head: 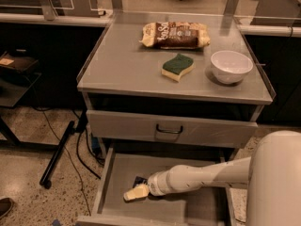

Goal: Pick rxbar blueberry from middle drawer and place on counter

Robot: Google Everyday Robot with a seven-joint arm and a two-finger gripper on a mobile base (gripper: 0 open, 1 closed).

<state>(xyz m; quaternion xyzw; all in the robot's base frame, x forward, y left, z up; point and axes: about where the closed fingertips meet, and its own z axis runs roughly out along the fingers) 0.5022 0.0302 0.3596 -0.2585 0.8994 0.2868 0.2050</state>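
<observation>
Gripper [135, 192] lies low over the floor of the open middle drawer [121, 166], at the lower centre of the frame, its tip aimed toward the lower left; whether it is spread or pressed together cannot be told. The rxbar blueberry [139, 180] shows only as a small dark corner just above the gripper, the rest hidden behind the arm, so its long axis and heading cannot be told. On the counter [124, 65], in the upper half, rest a snack bag [175, 35], a sponge [178, 66] and a white bowl [231, 66].
</observation>
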